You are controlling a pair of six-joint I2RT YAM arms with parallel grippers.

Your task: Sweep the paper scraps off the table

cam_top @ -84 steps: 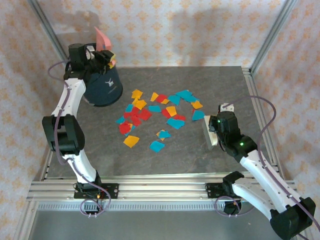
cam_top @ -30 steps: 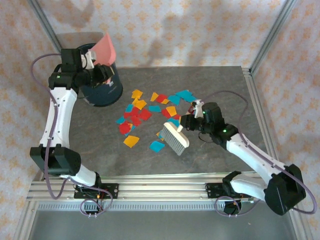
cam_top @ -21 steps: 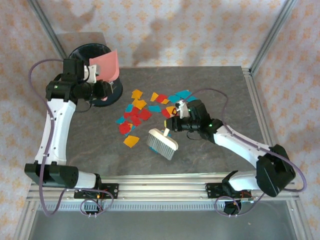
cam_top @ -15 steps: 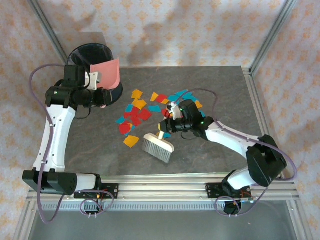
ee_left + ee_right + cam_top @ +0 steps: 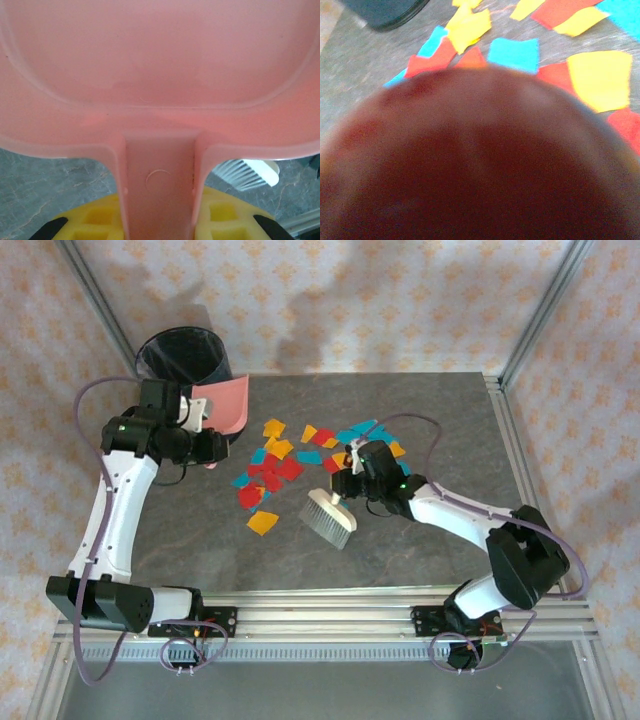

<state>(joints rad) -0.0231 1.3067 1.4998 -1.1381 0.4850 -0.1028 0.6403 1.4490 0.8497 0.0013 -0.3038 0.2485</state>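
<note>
- Your left gripper [image 5: 200, 437] is clenched on the handle of the pink dustpan [image 5: 226, 404]. In the left wrist view, the yellow pads [image 5: 97, 220] sit on either side of that handle.
- The pan is held up above the far-left corner of the table [image 5: 450, 420], between the dark bin [image 5: 180, 355] and the scraps. I judge this is so it can receive them and then tip them into the bin close by.
- Your right gripper [image 5: 352, 478] is clamped on the white brush [image 5: 328, 517]. The bristle head is down on the near side of the pile, placed, I judge, for a stroke toward the pan.
- The paper scraps [image 5: 290, 465] lie loose mid-table in red, yellow and teal. None is in the pan, so the task is barely begun.
- In the right wrist view, a dark red blur covers the foreground; scraps [image 5: 512, 52] show beyond it.
- Change from the first frame: the pan was raised over the bin and has come down beside it.
- The brush has travelled from the right edge of the table into the pile.
- The near teal and yellow pieces no longer show where the brush head now sits. I cannot tell whether they are covered or shifted.
</note>
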